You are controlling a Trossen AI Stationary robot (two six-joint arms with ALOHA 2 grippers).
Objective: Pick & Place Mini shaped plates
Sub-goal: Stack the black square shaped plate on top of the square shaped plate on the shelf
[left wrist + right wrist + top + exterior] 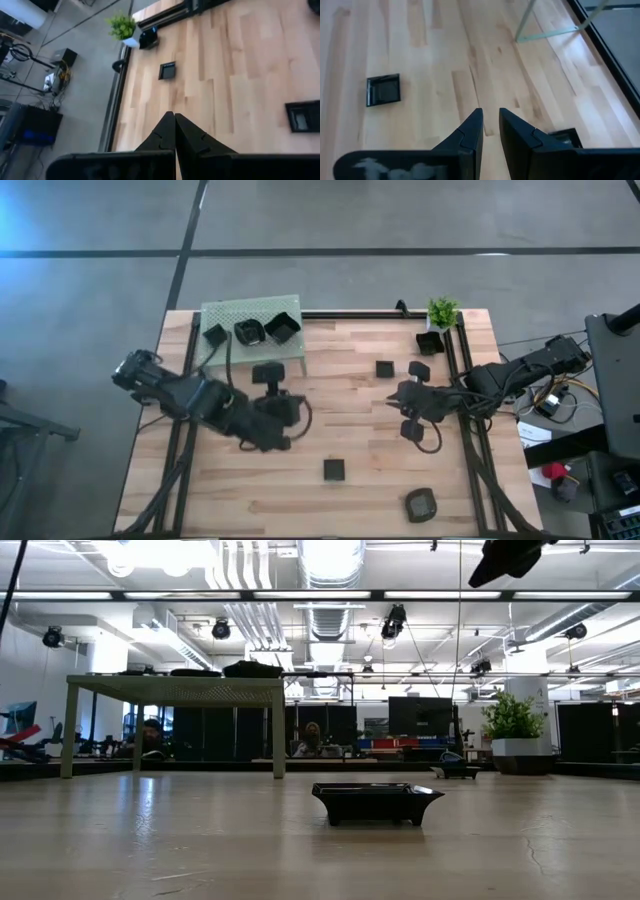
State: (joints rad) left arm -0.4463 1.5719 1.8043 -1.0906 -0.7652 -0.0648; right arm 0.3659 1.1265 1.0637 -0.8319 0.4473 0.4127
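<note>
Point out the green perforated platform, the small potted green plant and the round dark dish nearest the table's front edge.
Green perforated platform (225, 312), high view, top.
Small potted green plant (441, 311), high view, leaves.
Round dark dish (420, 504), high view, centre.

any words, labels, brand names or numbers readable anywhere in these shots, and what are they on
None can be read.
Right gripper: whitish smudged marks on its body in the right wrist view, too blurred to read.
Screens in the room behind the table: lit, no legible text.
Mini shaped plates, green perforated platform and plant pot: no markings visible.
</note>
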